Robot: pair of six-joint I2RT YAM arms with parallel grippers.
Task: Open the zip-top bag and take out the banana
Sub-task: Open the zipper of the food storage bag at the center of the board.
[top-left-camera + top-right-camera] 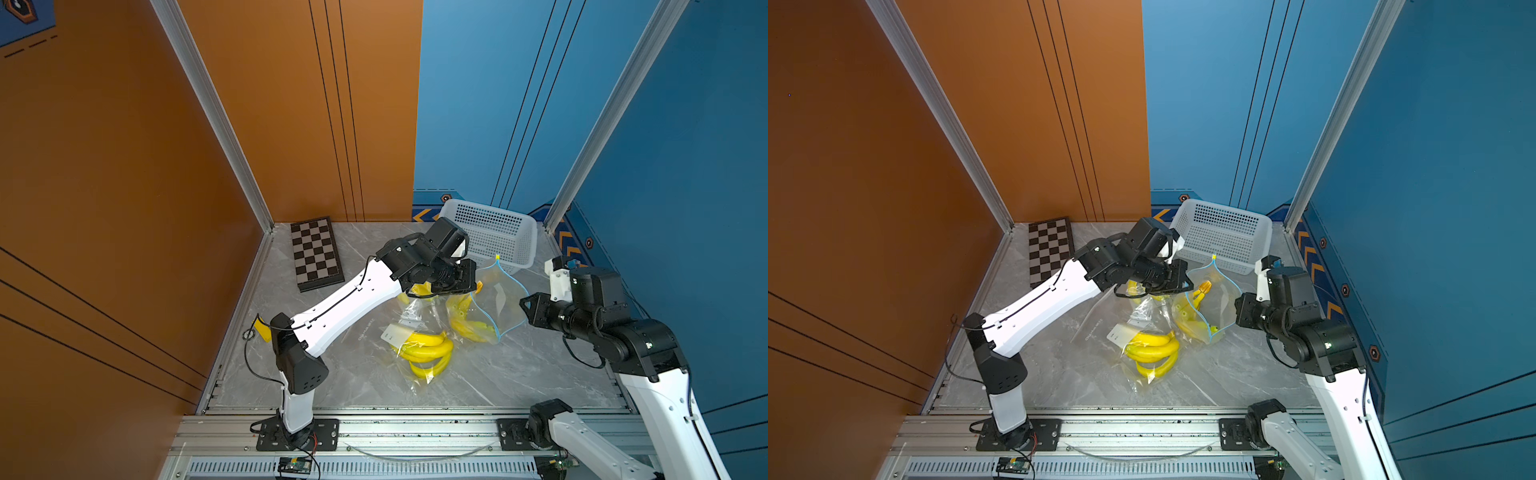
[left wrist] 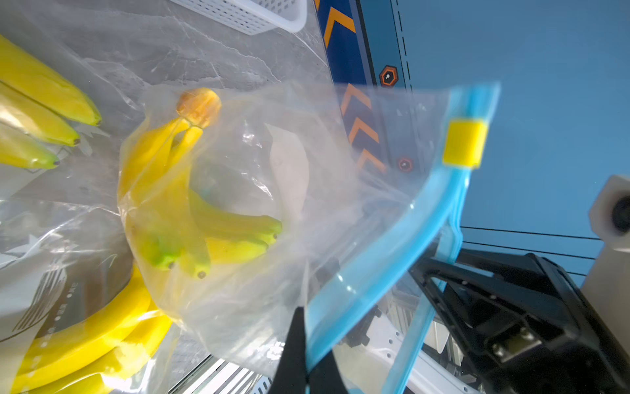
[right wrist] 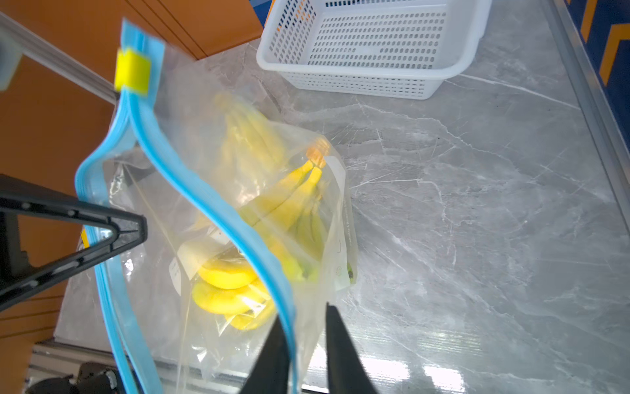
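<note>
A clear zip-top bag (image 1: 498, 299) (image 1: 1219, 301) with a blue zip strip hangs upright between my two grippers, its bottom on the table. The yellow slider (image 2: 463, 143) (image 3: 133, 71) sits at the far end and the two blue strips bow apart. A bunch of bananas (image 1: 467, 326) (image 2: 177, 204) (image 3: 293, 204) lies inside. My left gripper (image 1: 471, 284) (image 2: 310, 341) is shut on one blue strip. At the other strip, my right gripper (image 1: 524, 305) (image 3: 303, 317) has its jaws parted, the strip lying against one finger.
A second clear bag of bananas (image 1: 424, 351) (image 1: 1152, 351) lies on the marble table in front. More bananas (image 2: 37, 102) lie under the left wrist. A white perforated basket (image 1: 490, 224) (image 3: 375, 73) stands at the back right, a chessboard (image 1: 316, 253) at the back left.
</note>
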